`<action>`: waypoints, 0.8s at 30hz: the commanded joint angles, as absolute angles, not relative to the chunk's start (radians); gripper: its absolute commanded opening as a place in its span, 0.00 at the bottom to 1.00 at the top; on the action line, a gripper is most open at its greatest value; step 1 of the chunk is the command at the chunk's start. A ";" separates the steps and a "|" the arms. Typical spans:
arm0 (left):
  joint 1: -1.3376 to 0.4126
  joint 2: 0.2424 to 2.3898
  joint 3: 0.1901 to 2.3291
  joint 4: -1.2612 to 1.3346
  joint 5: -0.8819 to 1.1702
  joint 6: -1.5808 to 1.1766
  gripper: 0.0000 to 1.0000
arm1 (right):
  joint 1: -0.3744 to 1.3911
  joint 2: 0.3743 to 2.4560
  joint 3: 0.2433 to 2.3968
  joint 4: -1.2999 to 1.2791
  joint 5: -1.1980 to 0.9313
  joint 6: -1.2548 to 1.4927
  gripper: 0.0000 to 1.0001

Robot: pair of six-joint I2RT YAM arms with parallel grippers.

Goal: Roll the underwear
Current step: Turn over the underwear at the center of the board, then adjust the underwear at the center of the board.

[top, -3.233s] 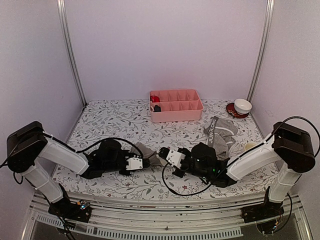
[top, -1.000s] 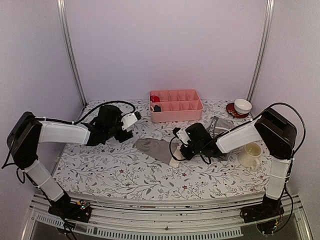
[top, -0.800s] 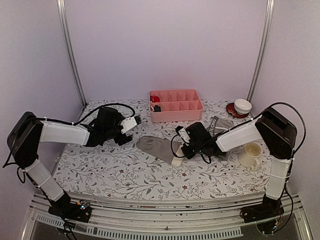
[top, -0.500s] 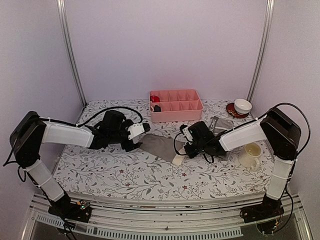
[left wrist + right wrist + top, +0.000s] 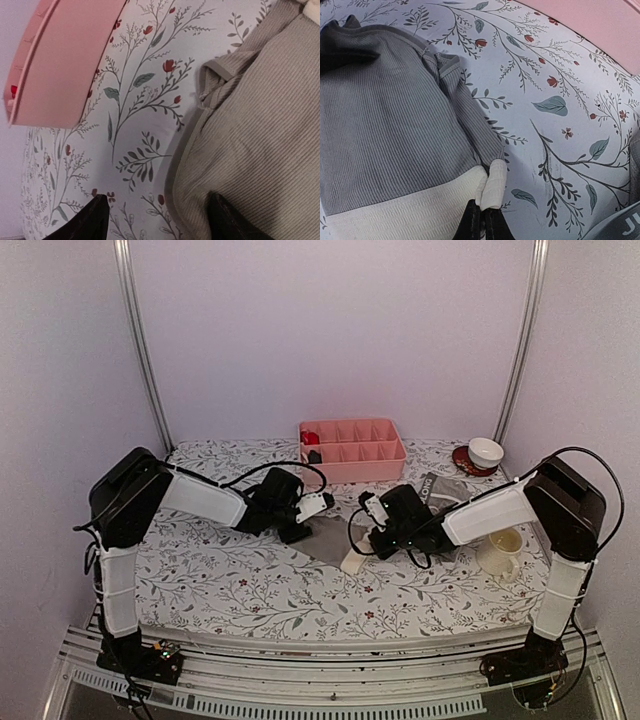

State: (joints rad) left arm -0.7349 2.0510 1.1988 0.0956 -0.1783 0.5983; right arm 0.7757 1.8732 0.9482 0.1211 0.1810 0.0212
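The plain grey briefs (image 5: 322, 530) lie flat mid-table, pale waistband (image 5: 352, 560) toward the front. In the right wrist view my right gripper (image 5: 482, 221) is shut on a folded corner of that waistband (image 5: 492, 190), the grey cloth (image 5: 385, 125) spreading left of it. My left gripper (image 5: 305, 512) stands open at the briefs' far-left edge. In the left wrist view one of its fingers (image 5: 227, 222) rests on the ribbed cloth (image 5: 260, 130) and the other on the tablecloth. The boxer-briefs (image 5: 445, 498) with the dark lettered waistband lie behind my right arm.
A pink divided tray (image 5: 352, 450) stands at the back centre and shows in the left wrist view as the pink tray (image 5: 65, 60). A white mug (image 5: 503, 545) sits at the right, and a white bowl on a red saucer (image 5: 485, 452) at the back right.
My left arm has moved away and come back to the briefs' left edge, and its jaws have narrowed. My right gripper has kept its hold on the waistband, moving down and to the right.
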 commanded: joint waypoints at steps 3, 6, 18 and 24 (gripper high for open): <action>-0.720 2.112 1.203 0.106 -0.386 0.616 0.79 | 0.771 1.781 0.903 0.124 0.175 0.038 0.02; -0.715 2.134 1.198 0.151 -0.450 0.640 0.89 | 0.771 1.752 0.884 0.121 0.146 0.052 0.02; -0.685 1.933 1.231 0.094 -0.231 0.703 0.98 | 0.772 1.743 0.848 0.127 0.136 0.036 0.02; -0.661 1.845 1.164 0.029 -0.102 0.783 0.98 | 0.772 1.794 0.885 0.097 0.149 0.031 0.02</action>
